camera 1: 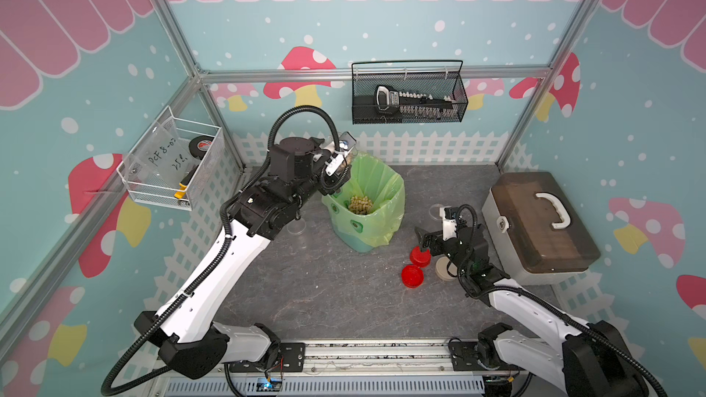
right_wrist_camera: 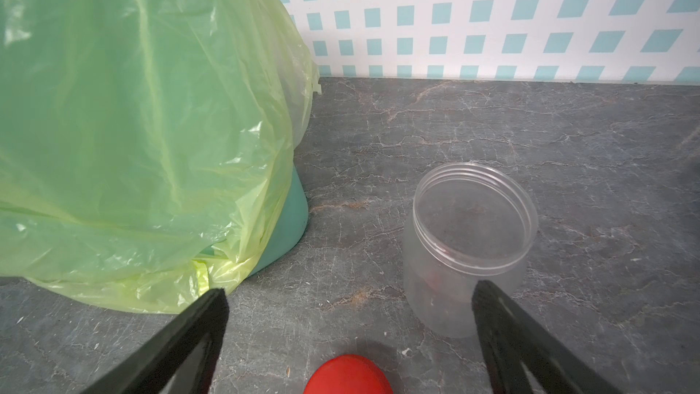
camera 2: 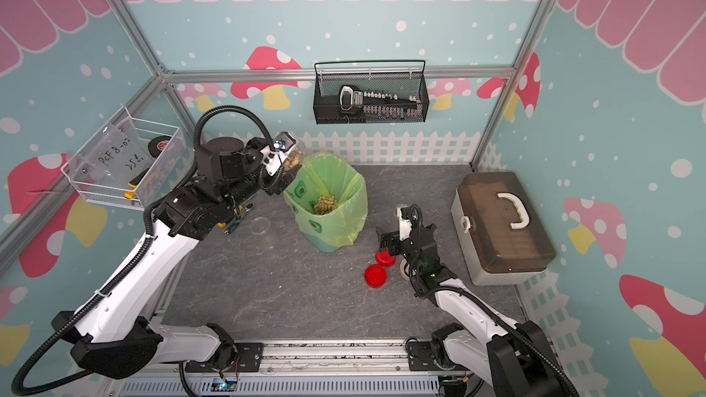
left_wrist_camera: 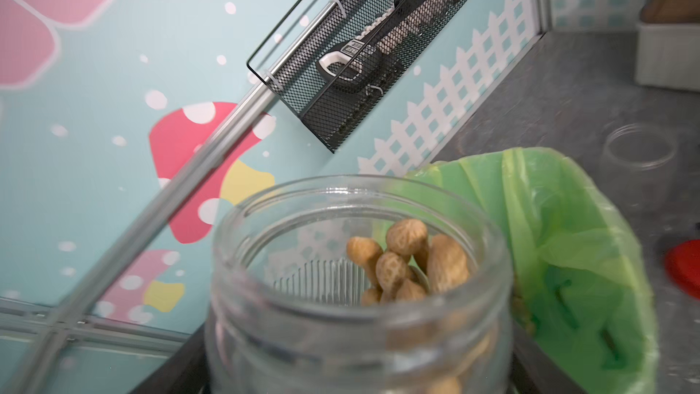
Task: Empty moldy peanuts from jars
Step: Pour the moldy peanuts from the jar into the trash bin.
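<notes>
Nearby, red lids (camera 1: 412,276) beside right pincer (right_wrist_camera: 348,293).

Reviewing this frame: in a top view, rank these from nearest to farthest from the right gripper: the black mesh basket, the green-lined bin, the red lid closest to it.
1. The red lid, directly beside the right gripper, partly under its fingers.
2. The green-lined bin, toward the table's middle.
3. The black mesh basket, hanging on the back wall.
</notes>
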